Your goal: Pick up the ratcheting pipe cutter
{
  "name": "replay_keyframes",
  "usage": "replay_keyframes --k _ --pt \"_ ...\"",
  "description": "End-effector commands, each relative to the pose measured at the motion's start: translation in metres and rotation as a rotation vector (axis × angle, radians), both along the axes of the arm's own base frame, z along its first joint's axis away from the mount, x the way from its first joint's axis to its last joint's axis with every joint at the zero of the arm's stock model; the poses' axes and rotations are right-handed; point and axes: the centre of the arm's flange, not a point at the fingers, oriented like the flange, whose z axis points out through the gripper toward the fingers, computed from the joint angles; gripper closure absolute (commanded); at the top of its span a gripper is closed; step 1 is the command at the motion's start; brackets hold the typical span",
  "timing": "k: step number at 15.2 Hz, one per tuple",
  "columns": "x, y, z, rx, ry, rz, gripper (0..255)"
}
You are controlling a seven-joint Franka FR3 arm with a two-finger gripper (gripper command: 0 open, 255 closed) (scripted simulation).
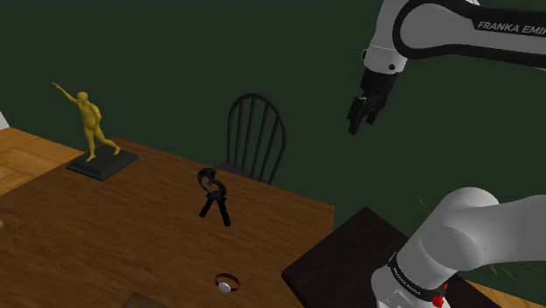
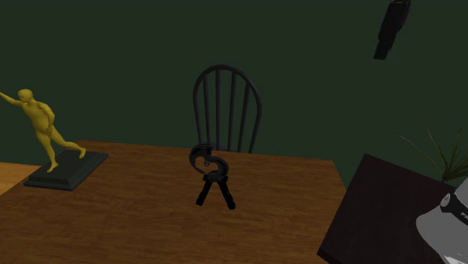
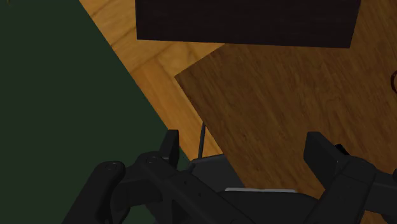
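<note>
Gripper [image 1: 360, 112] hangs high over the far right corner of the wooden table [image 1: 131, 236], pointing down, with its two black fingers [image 3: 170, 147] spread wide and nothing between them. That open, raised pose suits an approach, I judge: the hand is clear of everything and ready to close on something narrow.

The ratcheting pipe cutter [image 1: 213, 194], all black, sits far below the gripper and well out to one side, on the side away from the stand [image 1: 346, 258]. It stands propped on its two splayed handles with the hooked cutting head on top, which is probably why it balances upright rather than lying flat. A dark spindle-back chair [image 1: 255, 131] stands just beyond it, close against the table edge, and a yellow figurine [image 1: 89, 122] on a dark base is farther off again.

Reaching the cutter calls for a long move down and across. The upright head looks like the easier place to pinch, though a nudge could tip the tool over.
</note>
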Motion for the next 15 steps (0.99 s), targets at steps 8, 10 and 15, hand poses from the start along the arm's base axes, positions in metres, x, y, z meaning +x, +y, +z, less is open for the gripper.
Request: replay_keyframes --k 8,10,15 --pt "0.054 0.047 -0.046 0.041 -0.029 0.092 0" --pt "0.068 0.062 -0.059 0.052 -0.037 0.119 0" --pt "0.104 0.101 -0.089 0.081 -0.058 0.185 0"
